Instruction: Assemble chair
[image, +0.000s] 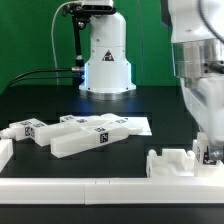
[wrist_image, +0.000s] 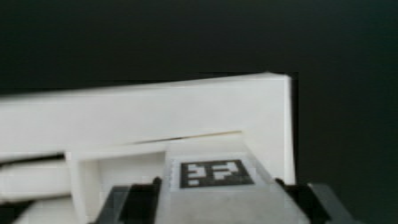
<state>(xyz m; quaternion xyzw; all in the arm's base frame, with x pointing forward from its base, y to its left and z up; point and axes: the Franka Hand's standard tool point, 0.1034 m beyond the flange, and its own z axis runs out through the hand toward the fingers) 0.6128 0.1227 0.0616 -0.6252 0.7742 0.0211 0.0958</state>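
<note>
Tool (wrist_image: 221, 198) pinches 1 tagged chair part (wrist_image: 214, 172); we judge assy early, w/ other parts (image: 75, 137) loose on worktop (image: 160, 105).

No words, numbers or brand names can be read anywhere here. The only signs are a black triangle on the robot base and square black-and-white tags: one tag (wrist_image: 214, 173) shows its blocky pattern plainly on the chair part (wrist_image: 178, 110) in the wrist view. Others dot the loose parts (image: 70, 143) toward the exterior view's left, too small to make out.
</note>
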